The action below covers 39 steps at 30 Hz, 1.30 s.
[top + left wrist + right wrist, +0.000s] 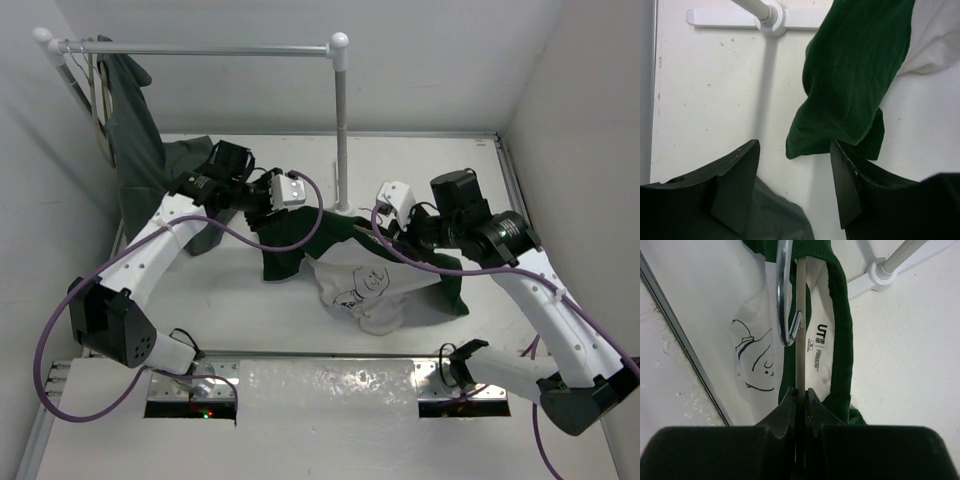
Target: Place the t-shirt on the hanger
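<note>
Reaching inward, the right pincer (801,396) clamps the hanger (801,355); the left pincer (794,150) gapes at the t-shirt (850,75).

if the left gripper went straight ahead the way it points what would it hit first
Most likely the t-shirt: its dark green sleeve lies just ahead of the left gripper, between its open fingers. Depth is hard to judge.

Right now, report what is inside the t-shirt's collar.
Inside the t-shirt's collar: the hanger's pale rod (its metal hook is outside), the rod pinched by the right claw, plus the white neck label. The hanger's remaining frame cannot be seen.
</note>
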Each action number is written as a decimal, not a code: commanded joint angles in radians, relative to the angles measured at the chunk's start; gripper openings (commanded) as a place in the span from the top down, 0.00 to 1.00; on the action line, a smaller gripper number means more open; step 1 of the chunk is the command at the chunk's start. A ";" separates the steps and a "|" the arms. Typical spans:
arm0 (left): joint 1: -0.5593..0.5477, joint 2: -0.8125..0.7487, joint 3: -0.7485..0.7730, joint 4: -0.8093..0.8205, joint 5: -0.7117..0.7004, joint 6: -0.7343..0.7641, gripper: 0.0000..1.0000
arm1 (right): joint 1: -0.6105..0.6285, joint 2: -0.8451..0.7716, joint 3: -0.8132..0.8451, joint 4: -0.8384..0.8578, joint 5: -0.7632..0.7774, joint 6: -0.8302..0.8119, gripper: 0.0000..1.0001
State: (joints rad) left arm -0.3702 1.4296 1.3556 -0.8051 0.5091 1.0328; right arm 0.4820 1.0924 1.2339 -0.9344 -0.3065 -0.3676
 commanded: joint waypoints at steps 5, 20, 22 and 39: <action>0.024 -0.028 -0.042 0.067 0.156 -0.117 0.36 | -0.002 -0.020 0.033 0.029 -0.031 0.021 1.00; 0.010 -0.018 -0.190 0.274 0.247 -0.416 1.00 | -0.003 -0.015 0.047 0.063 -0.043 0.064 1.00; 0.016 -0.015 -0.187 0.267 0.171 -0.404 1.00 | -0.003 -0.016 0.050 0.040 -0.020 0.055 1.00; 0.131 -0.092 -0.228 0.103 0.095 -0.080 0.81 | -0.003 -0.078 0.015 0.031 0.078 0.091 1.00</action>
State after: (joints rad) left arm -0.2371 1.3777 1.1358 -0.6460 0.6636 0.8692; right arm 0.4824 1.0233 1.2339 -0.9268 -0.2619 -0.3103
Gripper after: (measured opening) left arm 0.115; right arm 0.032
